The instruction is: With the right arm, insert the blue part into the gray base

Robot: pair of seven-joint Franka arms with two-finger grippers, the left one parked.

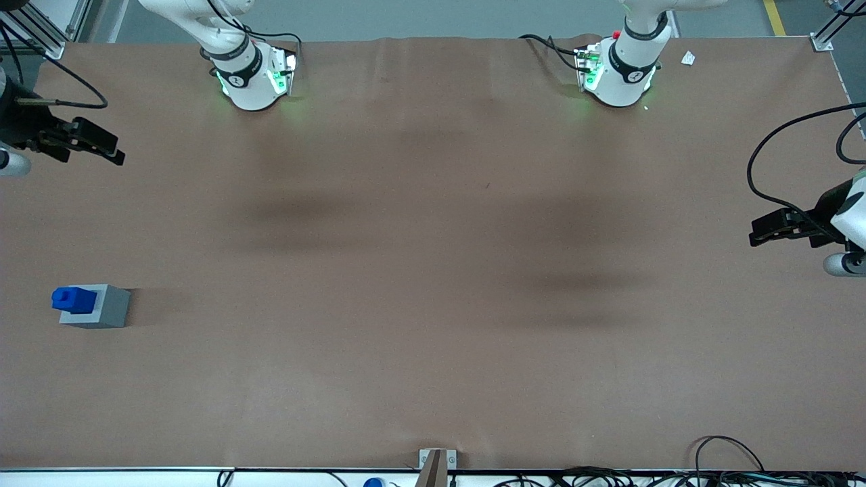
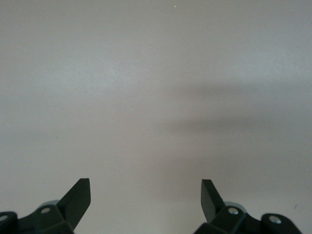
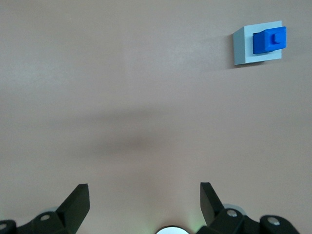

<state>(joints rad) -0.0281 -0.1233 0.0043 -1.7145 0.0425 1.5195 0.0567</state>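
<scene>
The gray base (image 1: 108, 308) rests on the brown table toward the working arm's end. The blue part (image 1: 73, 299) stands in its top face and sticks up above it. In the right wrist view the gray base (image 3: 245, 48) carries the blue part (image 3: 268, 41) on top, with the narrower stepped end upward. My right gripper (image 1: 120, 153) hangs above the table, farther from the front camera than the blocks and well apart from them. The gripper (image 3: 145, 195) is open, with only bare table between its fingers.
The two arm bases (image 1: 252, 76) (image 1: 619, 71) stand along the table's back edge. A small white scrap (image 1: 688, 58) lies near the parked arm's base. A metal bracket (image 1: 436, 462) and loose cables (image 1: 731, 467) sit along the front edge.
</scene>
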